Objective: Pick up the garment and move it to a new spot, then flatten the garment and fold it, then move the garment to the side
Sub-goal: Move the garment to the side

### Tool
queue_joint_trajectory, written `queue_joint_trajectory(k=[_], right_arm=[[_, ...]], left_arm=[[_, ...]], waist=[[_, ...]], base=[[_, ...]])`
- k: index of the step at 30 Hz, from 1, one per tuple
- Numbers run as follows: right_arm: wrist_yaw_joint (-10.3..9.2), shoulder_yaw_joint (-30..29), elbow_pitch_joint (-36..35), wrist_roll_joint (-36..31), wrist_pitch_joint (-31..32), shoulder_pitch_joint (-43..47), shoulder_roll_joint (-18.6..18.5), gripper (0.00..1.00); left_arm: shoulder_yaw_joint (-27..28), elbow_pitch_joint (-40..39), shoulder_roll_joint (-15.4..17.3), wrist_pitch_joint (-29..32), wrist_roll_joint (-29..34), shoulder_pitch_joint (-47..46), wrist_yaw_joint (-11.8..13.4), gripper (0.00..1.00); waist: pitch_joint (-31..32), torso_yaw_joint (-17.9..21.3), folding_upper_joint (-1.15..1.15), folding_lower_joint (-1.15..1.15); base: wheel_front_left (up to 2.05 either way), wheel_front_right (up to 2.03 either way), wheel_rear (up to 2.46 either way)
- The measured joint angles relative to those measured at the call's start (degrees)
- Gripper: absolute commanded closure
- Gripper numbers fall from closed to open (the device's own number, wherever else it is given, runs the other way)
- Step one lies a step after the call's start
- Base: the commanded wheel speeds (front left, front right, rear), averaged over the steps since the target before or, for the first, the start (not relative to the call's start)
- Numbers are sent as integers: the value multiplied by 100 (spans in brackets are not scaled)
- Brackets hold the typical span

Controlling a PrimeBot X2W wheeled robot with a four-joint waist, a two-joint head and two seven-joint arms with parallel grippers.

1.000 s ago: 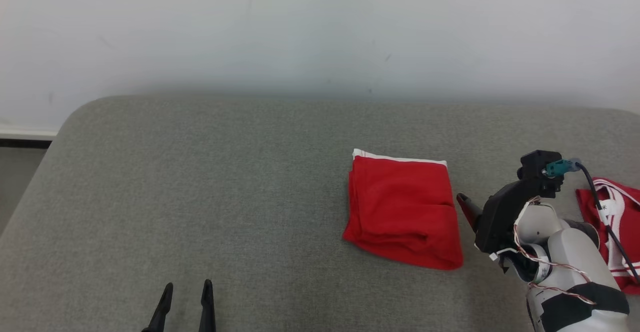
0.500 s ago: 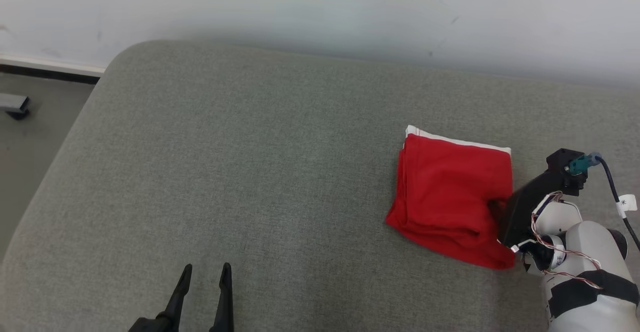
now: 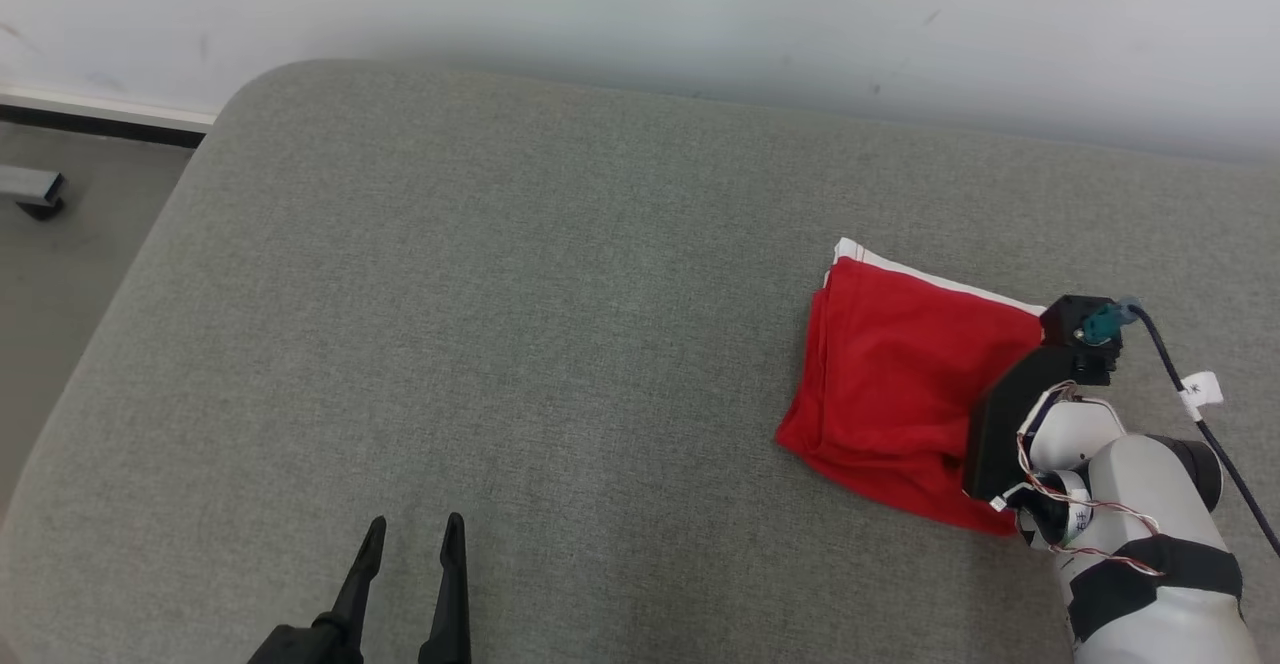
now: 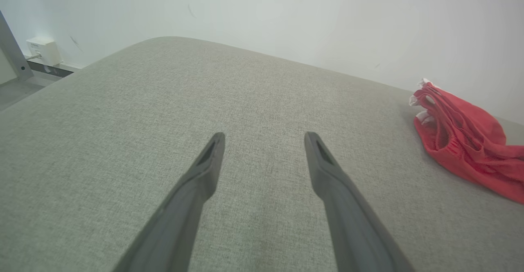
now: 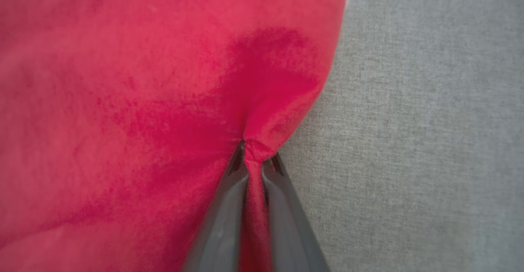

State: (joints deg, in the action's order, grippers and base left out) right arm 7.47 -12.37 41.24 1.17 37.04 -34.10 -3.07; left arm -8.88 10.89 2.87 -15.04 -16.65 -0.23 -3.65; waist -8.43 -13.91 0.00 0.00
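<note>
Grey table top [image 3: 500,344] sitting against white wall [image 3: 640,4]. Red garment [image 3: 890,384] lying folded near table's right side. Folding looking done; sideways move probably remaining. Right pincer [image 5: 256,157] pinching garment edge, nearly closed. Right wrist view showing bunched cloth; head view hiding fingertips. Left pincer [image 3: 415,526] hovering spread wide, holding nothing.

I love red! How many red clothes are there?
2: a folded red cloth garment, right side of the grey table, pinched by the right gripper, and another red cloth farther right, seen earlier. Others may be hidden.
</note>
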Motion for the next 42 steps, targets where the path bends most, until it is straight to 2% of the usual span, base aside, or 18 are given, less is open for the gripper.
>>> queue_joint_trajectory(k=[3,6,11,17,22,26,29,34,42], right_arm=[[0,379,-132,-51,82,9,-47,100],[0,1222,-327,102,266,43,-288,100],[0,2548,-1145,739,614,81,-1103,100],[1,3442,-2240,1529,987,-66,-1960,100],[1,3672,-2693,1866,983,-248,-2468,100],[1,3818,-2820,1963,867,-389,-2908,100],[1,3857,-2855,2069,701,-554,-3096,100],[1,3982,-2622,2148,493,-721,-3510,100],[1,4045,-2004,2154,-97,-946,-3916,100]], left_arm=[[44,-29,1,0,1,0,11,0],[88,-44,-2,0,2,4,10,0],[234,-147,0,0,25,53,10,0],[348,-275,0,0,53,69,-34,0],[335,-320,-1,0,74,-145,-81,0],[319,-355,-3,0,159,-336,-116,0],[352,-364,-5,0,270,-382,-146,0],[424,-320,-7,0,420,-478,-236,0],[510,-327,4,0,639,-614,-315,0]], waist=[[39,80,0,0],[85,183,0,0],[132,460,0,0],[100,963,0,0],[19,1440,0,0],[-104,1890,0,0],[-207,2129,0,0],[-442,2416,0,0],[-857,2612,0,1]], base=[[0,0,0],[0,0,0],[0,0,0],[0,0,0],[0,0,0],[0,0,0],[0,0,0],[0,0,0],[0,0,0]])
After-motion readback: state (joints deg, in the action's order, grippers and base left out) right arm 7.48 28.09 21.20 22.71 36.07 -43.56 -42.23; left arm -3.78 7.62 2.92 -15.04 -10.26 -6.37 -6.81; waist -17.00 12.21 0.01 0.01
